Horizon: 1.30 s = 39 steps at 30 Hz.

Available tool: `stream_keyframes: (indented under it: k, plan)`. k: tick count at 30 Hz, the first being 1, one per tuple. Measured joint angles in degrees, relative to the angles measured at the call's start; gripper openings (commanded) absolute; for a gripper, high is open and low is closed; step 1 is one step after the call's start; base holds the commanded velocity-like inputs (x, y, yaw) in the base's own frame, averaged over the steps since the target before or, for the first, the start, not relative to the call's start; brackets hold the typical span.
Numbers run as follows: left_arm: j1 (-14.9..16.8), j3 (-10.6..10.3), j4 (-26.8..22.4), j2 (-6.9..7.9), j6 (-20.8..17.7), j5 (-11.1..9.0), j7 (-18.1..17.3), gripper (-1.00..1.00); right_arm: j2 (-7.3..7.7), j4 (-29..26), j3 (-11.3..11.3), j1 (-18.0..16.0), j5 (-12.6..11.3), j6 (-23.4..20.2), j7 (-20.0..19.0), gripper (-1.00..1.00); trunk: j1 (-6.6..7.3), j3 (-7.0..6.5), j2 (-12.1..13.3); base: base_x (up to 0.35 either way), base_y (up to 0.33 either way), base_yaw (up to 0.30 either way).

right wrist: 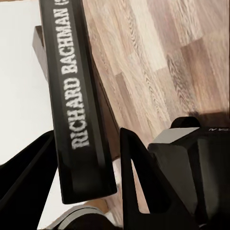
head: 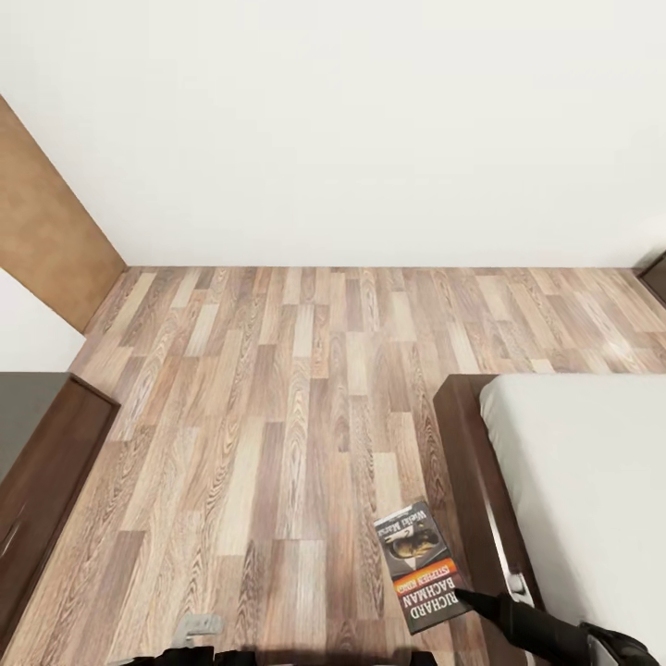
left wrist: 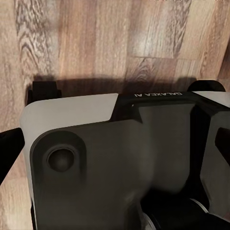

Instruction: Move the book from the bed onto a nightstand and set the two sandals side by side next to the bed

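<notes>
— So where is the book (head: 421,565) at this moment?

— Off the mattress. In the head view it shows cover-up, just beside the dark-brown frame of the bed (head: 474,481), over the wood-plank floor (head: 277,444). The orange band and the white "Richard Bachman" lettering are plain to read.

— Lying on the boards, or held?

— Held. The right gripper (right wrist: 88,177) has it: in the right wrist view the two dark fingers (right wrist: 136,167) stand on either side of the black spine, pinching it, with the author's name running up between them. In the head view the right arm's dark finger reaches the book's near corner.

— And the mattress itself?

— Bare and light grey, at the right of the head view; the right wrist view shows it as a pale area behind the spine.

— What of the left gripper (head: 199,626)?

— Only a small grey part of it peeks in at the bottom edge of the head view. The left wrist view looks down over the robot's own grey-and-black body onto the floor, so whether those fingers are spread or closed I cannot tell.

— Anything else in the room?

— A white wall (head: 351,129) ahead, a tan panel (head: 42,222) at the far left, and a long dark-brown cabinet (head: 42,490) along the left edge, possibly the dresser rather than a nightstand.
</notes>
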<state>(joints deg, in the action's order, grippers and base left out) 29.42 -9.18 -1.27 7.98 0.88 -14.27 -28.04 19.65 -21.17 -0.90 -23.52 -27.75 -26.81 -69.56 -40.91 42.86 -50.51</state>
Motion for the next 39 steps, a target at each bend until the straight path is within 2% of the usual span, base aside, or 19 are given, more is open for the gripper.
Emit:
stream_keyframes:
  k: [4, 8, 14, 18, 30, 39]
  plan:
    - [0.00, 0.00, 0.00, 0.00, 0.00, 0.00, 0.00, 1.00, -0.19, 1.20, -0.09, -0.02, -0.22, 1.45, -0.01, -1.00, 0.00, 0.00, 0.00, 0.000, 0.000, 0.001]
    - [0.00, 0.00, 0.00, 0.00, 0.00, 0.00, 0.00, 1.00, -0.42, 1.65, -0.32, -0.02, -0.13, 5.13, 0.26, -1.00, 0.00, 0.00, 0.00, 0.000, 0.000, 0.000]
    - [0.00, 0.00, 0.00, -0.08, 0.00, 0.00, 0.00, 1.00, -0.51, 1.80, -0.46, -0.02, 0.18, 6.87, 9.67, -1.00, 0.00, 0.00, 0.00, 0.000, 0.000, 0.000]
    - [0.00, 0.00, 0.00, -0.11, 0.00, 0.00, 0.00, 1.00, -0.47, 1.84, -0.44, -0.02, 0.05, 6.45, 11.83, -1.00, 0.00, 0.01, 0.00, 0.000, 0.000, 0.000]
    - [0.00, -0.01, 0.00, -0.41, 0.00, -0.05, 0.05, 1.00, -0.49, 2.18, -0.45, -0.02, 0.01, 7.41, 12.44, -1.00, 0.00, -0.38, 0.00, 0.000, 0.000, 0.000]
    - [0.00, 0.00, 0.00, -0.85, 0.00, -0.15, 0.14, 1.00, -0.52, 6.87, -0.44, -0.02, 0.11, 14.58, 12.62, -1.00, 0.00, -1.19, 0.00, 0.000, 0.000, 0.000]
